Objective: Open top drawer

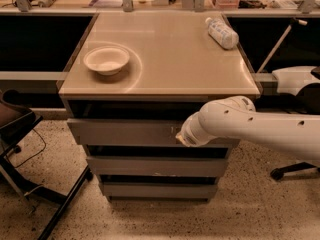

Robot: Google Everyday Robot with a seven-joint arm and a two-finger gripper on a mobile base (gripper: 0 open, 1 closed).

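The top drawer [125, 132] is the widest of three flat grey fronts under the tan cabinet top [180, 59]. It stands out a little from the cabinet, with a dark gap above it. Small whitish scuffs show near its right-middle part. My gripper [181, 138] is at the end of the white arm [250, 126], which reaches in from the right. The gripper sits against the drawer front, right of its centre. Most of it is hidden behind the arm's rounded wrist.
A white bowl [106, 60] and a lying plastic bottle [222, 32] rest on the cabinet top. Two narrower grey drawer fronts [150, 166] sit below. A dark chair [20, 129] stands at the left. A chair base [280, 173] is on the floor at the right.
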